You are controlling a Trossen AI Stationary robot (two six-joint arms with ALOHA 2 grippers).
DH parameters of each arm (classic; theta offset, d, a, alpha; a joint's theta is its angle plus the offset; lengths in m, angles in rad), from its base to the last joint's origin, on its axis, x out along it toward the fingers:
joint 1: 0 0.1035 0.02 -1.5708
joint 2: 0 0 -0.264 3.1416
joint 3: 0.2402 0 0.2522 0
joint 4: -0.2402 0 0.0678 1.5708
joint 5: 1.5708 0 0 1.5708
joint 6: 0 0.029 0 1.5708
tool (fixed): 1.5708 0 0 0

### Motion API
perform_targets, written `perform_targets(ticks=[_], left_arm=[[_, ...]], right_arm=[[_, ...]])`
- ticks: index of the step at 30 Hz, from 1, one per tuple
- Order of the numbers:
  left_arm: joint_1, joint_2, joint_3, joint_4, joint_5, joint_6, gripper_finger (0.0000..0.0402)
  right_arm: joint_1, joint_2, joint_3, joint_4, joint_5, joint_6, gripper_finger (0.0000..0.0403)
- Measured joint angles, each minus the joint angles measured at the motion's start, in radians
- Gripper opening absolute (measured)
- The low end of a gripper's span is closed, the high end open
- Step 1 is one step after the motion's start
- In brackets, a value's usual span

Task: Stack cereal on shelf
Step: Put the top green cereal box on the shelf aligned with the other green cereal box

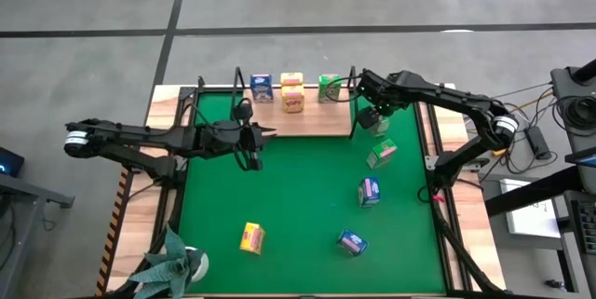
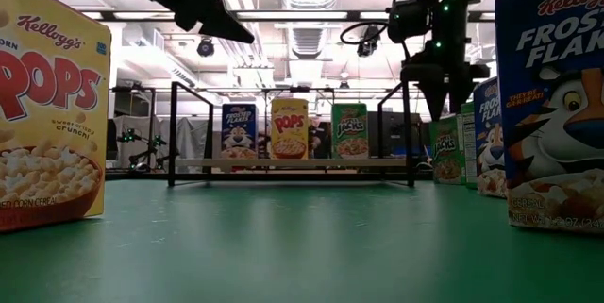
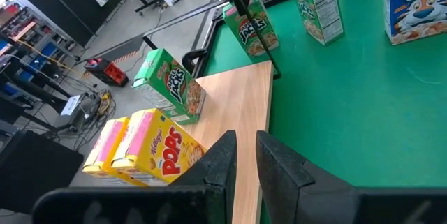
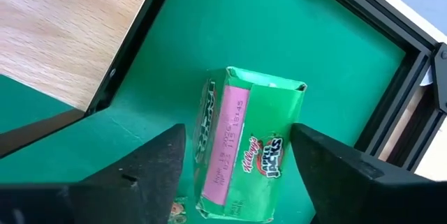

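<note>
The wooden shelf (image 1: 307,124) lies at the mat's far edge. On it stand a blue cereal box (image 1: 262,88), yellow boxes (image 1: 292,94) and a green box (image 1: 329,88). Just right of the shelf my right gripper (image 1: 373,115) points down, open, over a green box (image 4: 248,151) that stands upright on the mat. Its fingers (image 4: 157,172) stand on either side of the box's top and are apart from it. My left gripper (image 1: 267,133) hovers shut in front of the shelf's left part, with nothing between its fingers.
Loose on the green mat (image 1: 298,197) are another green box (image 1: 381,155), two blue boxes (image 1: 369,191) (image 1: 351,242) and a yellow box (image 1: 251,237). Black wire uprights (image 1: 353,103) stand at the shelf's ends. A plant (image 1: 172,264) sits at the near left corner.
</note>
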Motion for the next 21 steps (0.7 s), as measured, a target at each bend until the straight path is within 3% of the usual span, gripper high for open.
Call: perform_targets(ticks=[8, 14, 21], left_arm=[[0.000, 0.000, 0.000, 0.000, 0.000, 0.000, 0.0039], [0.000, 0.000, 0.000, 0.000, 0.000, 0.000, 0.0039], [0.000, 0.000, 0.000, 0.000, 0.001, 0.000, 0.0039]], right_arm=[[-0.002, -0.020, 0.019, -0.033, 0.011, -0.013, 0.0277], [-0.002, -0.082, 0.023, -0.073, 0.017, -0.022, 0.0274], [-0.002, -0.125, -0.068, -0.005, 0.009, -0.016, 0.0266]])
